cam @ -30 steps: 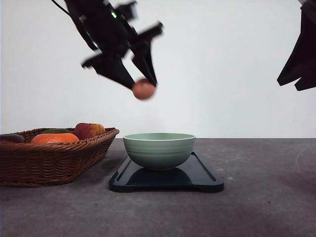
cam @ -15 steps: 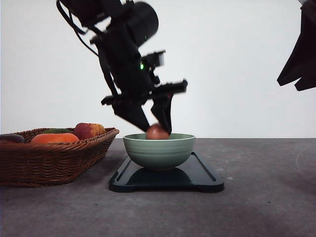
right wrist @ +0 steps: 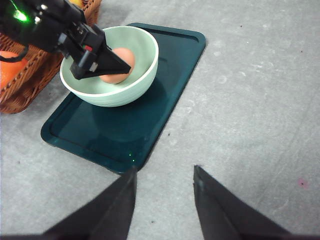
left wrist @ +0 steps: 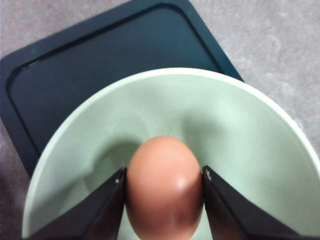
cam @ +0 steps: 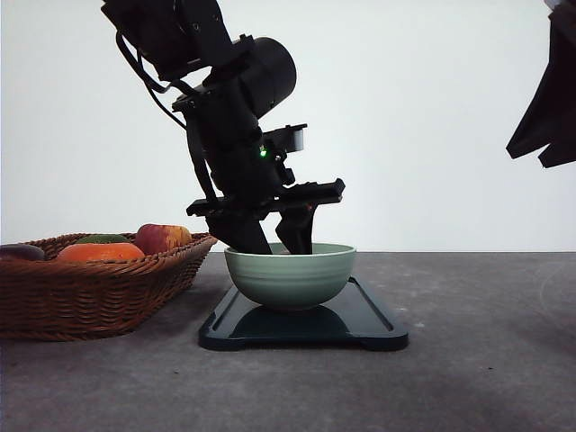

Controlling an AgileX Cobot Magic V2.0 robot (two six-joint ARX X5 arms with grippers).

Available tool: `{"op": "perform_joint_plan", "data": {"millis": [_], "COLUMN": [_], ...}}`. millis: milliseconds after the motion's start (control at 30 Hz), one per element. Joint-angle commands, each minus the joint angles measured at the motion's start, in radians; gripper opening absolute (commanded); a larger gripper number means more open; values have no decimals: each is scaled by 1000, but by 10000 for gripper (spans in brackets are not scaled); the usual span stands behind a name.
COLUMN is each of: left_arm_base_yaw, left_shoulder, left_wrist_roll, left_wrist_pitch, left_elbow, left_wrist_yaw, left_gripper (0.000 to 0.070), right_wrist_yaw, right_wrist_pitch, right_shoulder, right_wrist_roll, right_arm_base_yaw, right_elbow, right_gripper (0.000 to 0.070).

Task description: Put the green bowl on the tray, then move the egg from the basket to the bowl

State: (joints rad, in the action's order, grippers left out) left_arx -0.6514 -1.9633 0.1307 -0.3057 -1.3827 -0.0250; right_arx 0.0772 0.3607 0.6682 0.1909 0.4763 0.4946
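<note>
The flat, shiny dark blue tray (right wrist: 165, 100) lies on the grey table (right wrist: 260, 100), and the wide brown woven basket (cam: 90, 288) with fruit in it sits just beside it. The pale green round bowl (cam: 290, 274) stands on the tray, so that part looks done.

My left gripper (left wrist: 164, 187) is down inside the bowl, and its two black fingers squeeze the smooth brown egg (left wrist: 164, 187) from both sides. My right gripper (right wrist: 165, 195) hangs well apart from all this with its fingers spread and nothing between them.

I think the egg could crack if I let go while it is not yet resting on the bowl's floor; I cannot tell if it touches. It could also roll and bump the bowl's wall. If I push down more, I might tip the bowl or slide it on the tray.

The egg's long way runs across my fingers.
</note>
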Motion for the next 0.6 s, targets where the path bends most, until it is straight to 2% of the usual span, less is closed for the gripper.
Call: {"op": "perform_joint_plan", "data": {"millis": [0,300,433,567], "left_arm_base_yaw": [-10,-13,-17,-19], "left_shoulder": [-28,-41,-41,-40], "left_wrist_roll": [-9,-8,-9,-9], "left_wrist_pitch": [13,13,9,-29], "left_elbow": [-18,-18,-18,-32], "left_wrist_yaw": [-4,-4,-4,-3], "left_gripper": [219,239,378,403], "right_wrist_yaw": [0,0,0,0], "right_wrist_pitch": [-5,-5,-5,-5], "right_shoulder": [3,3,3,3], "right_wrist_roll": [11,11,11,11], "right_arm_base_yaw": [6,6,6,6], "right_elbow": [8,8,8,8], "right_gripper": [214,214,214,214]}}
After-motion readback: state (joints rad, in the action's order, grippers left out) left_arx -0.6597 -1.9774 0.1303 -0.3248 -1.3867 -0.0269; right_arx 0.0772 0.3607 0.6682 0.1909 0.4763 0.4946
